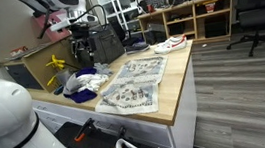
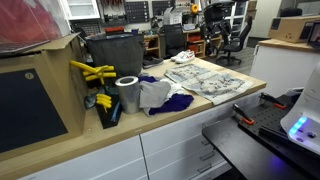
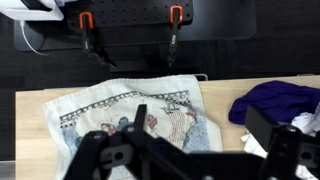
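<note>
The gripper [image 3: 185, 155] hangs with its jaws spread wide and nothing between them, directly above the patterned towel [image 3: 130, 115]. The towel lies spread flat on the wooden countertop [image 3: 30, 130], almost fully supported and so smooth. Just beside the towel, a purple cloth [image 3: 275, 100] sits bunched against a white cloth [image 3: 310, 122], both clear of the towel's edge and leaving it uncovered; beyond the towel's far edge, orange-handled clamps [image 3: 86, 20] show against a dark board.
</note>
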